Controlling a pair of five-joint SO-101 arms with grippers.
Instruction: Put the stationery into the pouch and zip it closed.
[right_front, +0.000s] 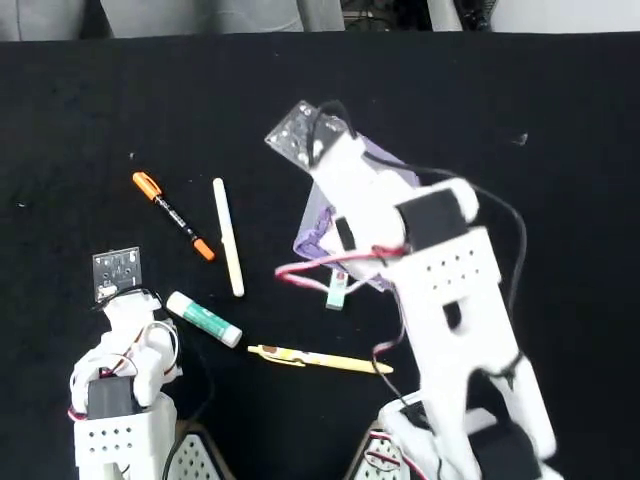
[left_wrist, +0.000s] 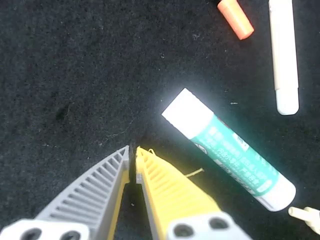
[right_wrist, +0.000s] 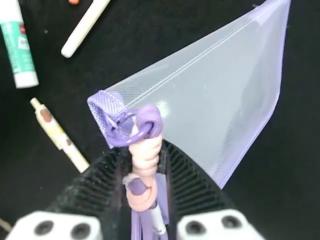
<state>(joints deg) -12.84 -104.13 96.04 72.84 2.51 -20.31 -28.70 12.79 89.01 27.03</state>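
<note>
Well above the tabletop (right_front: 500, 100), our right claw (right_wrist: 142, 151) is clamped on the zipper cord (right_wrist: 148, 119) of the pouch (right_wrist: 215, 95). Our left claw (left_wrist: 132, 151) sits closed, empty, near the glue stick (left_wrist: 230, 152). Nothing looks packed yet; we judge opening comes next, needing a steady pull along the zipper.

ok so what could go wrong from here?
1. The right jaws are shut on the pull cord alone. Nothing pins the pouch, so a pull may drag the whole pouch instead of running the zip.
2. The left jaws are shut beside the glue stick. A nudge could roll it away.
3. The yellow pen lies close to the right arm and could get swept.
</note>
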